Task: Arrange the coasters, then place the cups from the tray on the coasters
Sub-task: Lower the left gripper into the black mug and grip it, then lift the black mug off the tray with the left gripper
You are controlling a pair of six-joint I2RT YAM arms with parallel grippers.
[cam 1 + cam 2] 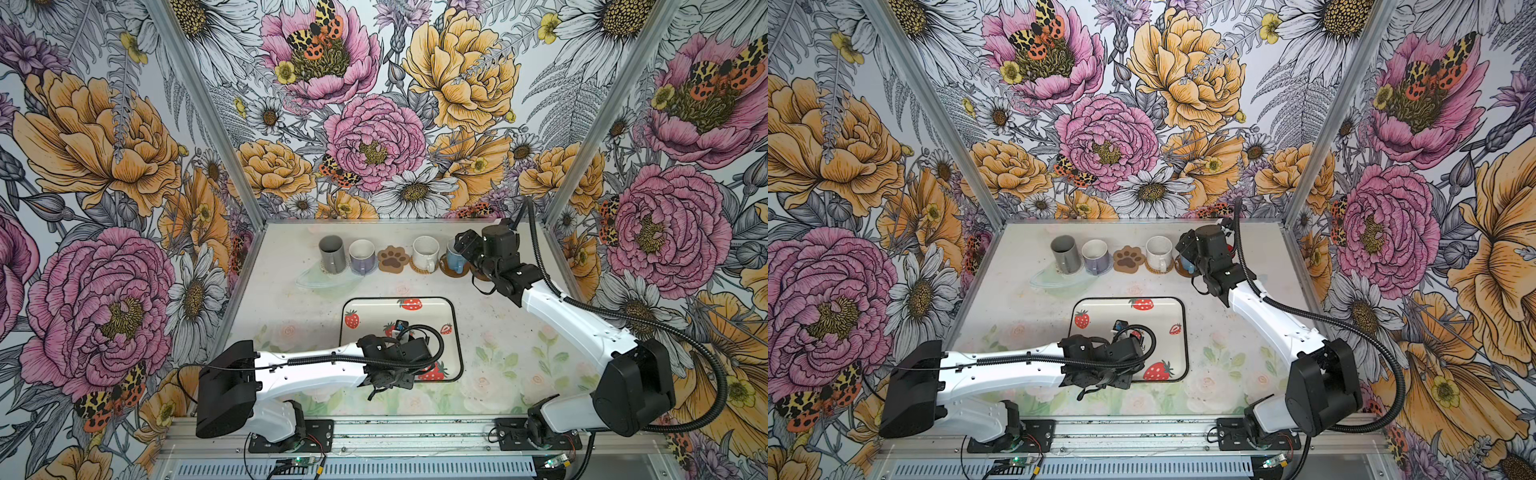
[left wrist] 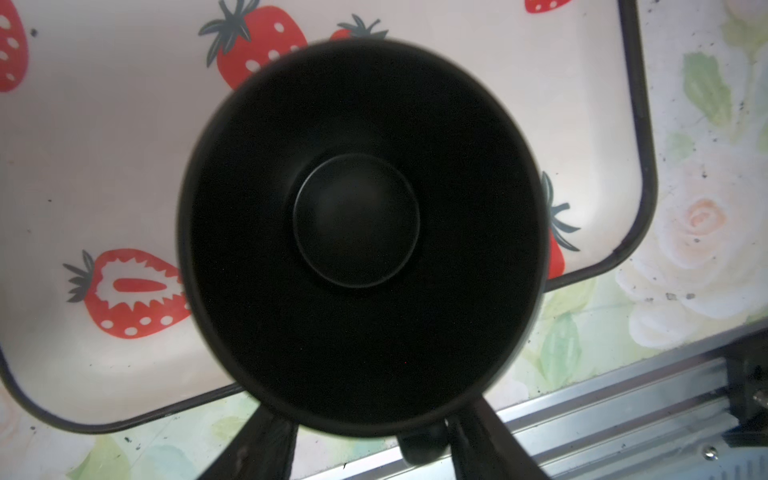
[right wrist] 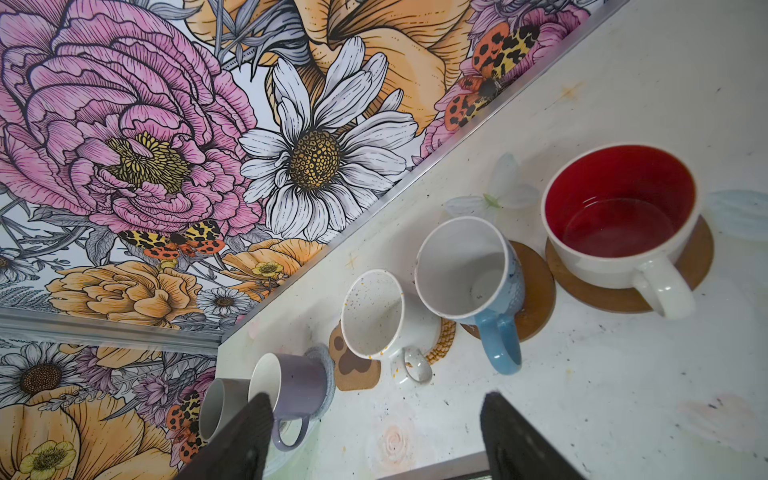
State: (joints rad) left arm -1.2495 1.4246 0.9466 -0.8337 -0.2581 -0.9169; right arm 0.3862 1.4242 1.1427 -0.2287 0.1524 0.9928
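Observation:
The black cup (image 2: 357,220) stands at the near corner of the strawberry tray (image 2: 640,124), filling the left wrist view. My left gripper (image 2: 370,419) straddles it from above, its handle beside one finger; the cup's rim hides any contact. In both top views that gripper (image 1: 409,347) covers the cup. Along the back stand the grey cup (image 1: 332,253), the lavender cup (image 1: 362,257), the bare paw coaster (image 1: 393,258), the speckled cup (image 1: 426,253) and the blue cup (image 1: 453,259). The red-lined white cup (image 3: 623,216) sits on a brown coaster (image 3: 698,257). My right gripper (image 3: 374,432) hangs open, holding nothing.
The lavender cup rests on the grey woven coaster (image 3: 328,365), the speckled cup on the rattan one (image 3: 444,340), the blue cup on a brown round (image 3: 536,291). The right arm (image 1: 552,307) reaches across the back right corner. Metal frame posts and floral walls enclose the table.

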